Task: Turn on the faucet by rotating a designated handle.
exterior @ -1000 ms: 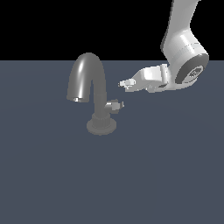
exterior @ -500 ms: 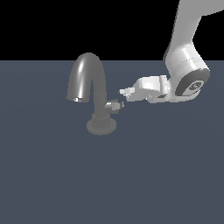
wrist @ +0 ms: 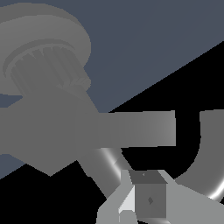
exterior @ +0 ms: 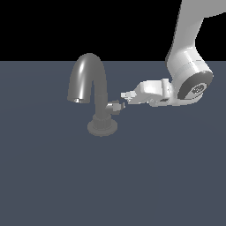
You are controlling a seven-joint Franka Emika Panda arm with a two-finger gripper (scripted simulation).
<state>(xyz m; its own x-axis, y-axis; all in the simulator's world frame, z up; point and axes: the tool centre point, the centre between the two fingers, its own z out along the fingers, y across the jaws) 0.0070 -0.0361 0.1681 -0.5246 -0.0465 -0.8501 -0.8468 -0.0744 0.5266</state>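
where hand point(exterior: 125, 95) nears, handle point(exterior: 115, 106) waits.

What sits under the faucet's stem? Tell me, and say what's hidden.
The faucet stands on its round ringed base, which rests on the grey surface. The contact beneath the base is covered. The handle juts sideways just above it.
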